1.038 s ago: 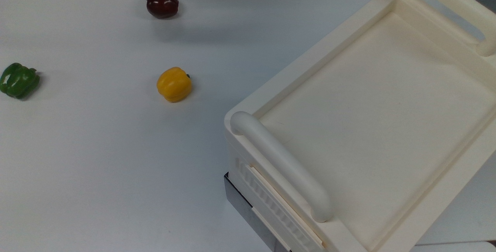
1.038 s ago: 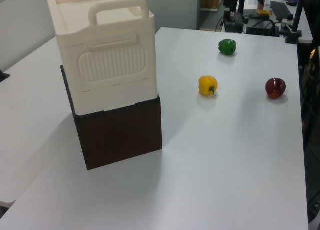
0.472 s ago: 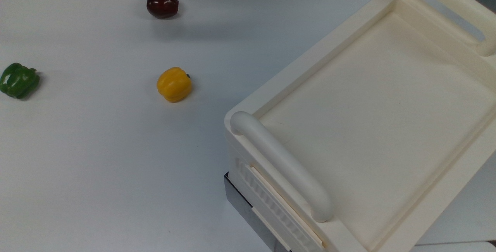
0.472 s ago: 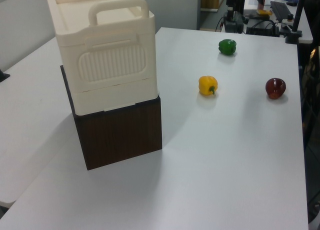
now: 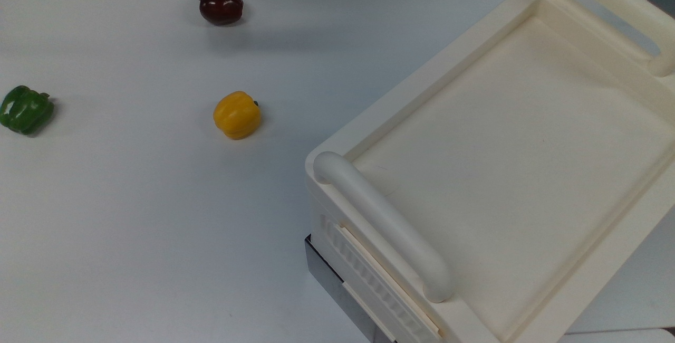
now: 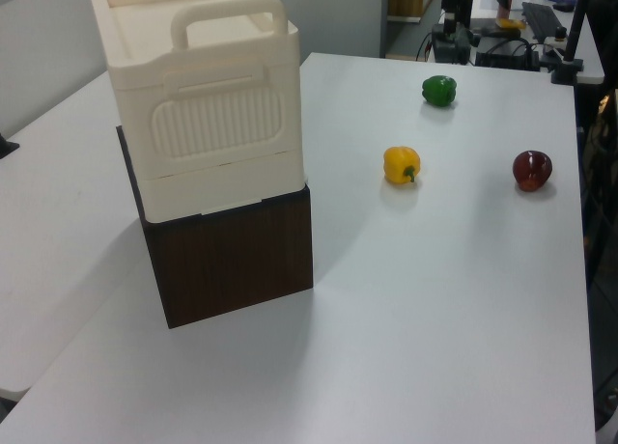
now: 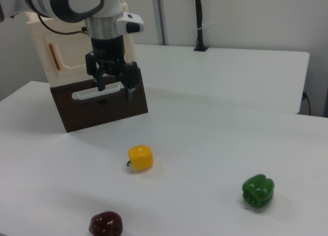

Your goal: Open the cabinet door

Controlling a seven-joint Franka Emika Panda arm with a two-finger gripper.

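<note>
In the right view the cream cabinet (image 7: 43, 31) stands at the far left on a dark brown base (image 7: 102, 110). Its cabinet door (image 7: 72, 54) lies flush in the cabinet's front, with a copper strip handle (image 7: 53, 57) upright along the door's left edge. My gripper (image 7: 115, 86) hangs open in front of the cabinet, to the right of the door and just above a white bar handle (image 7: 97, 94) on the base. Nothing is between its fingers (image 7: 129, 84). The top view looks down on the cabinet's recessed top (image 5: 506, 163). The left view faces its ribbed side (image 6: 217, 121).
On the white table (image 5: 132, 200) lie a yellow pepper (image 5: 237, 115) (image 7: 140, 157), a green pepper (image 5: 25, 109) (image 7: 258, 191) and a dark red apple (image 5: 221, 5) (image 7: 105, 223). Thick cream tube handles (image 5: 382, 221) arch over the cabinet's top.
</note>
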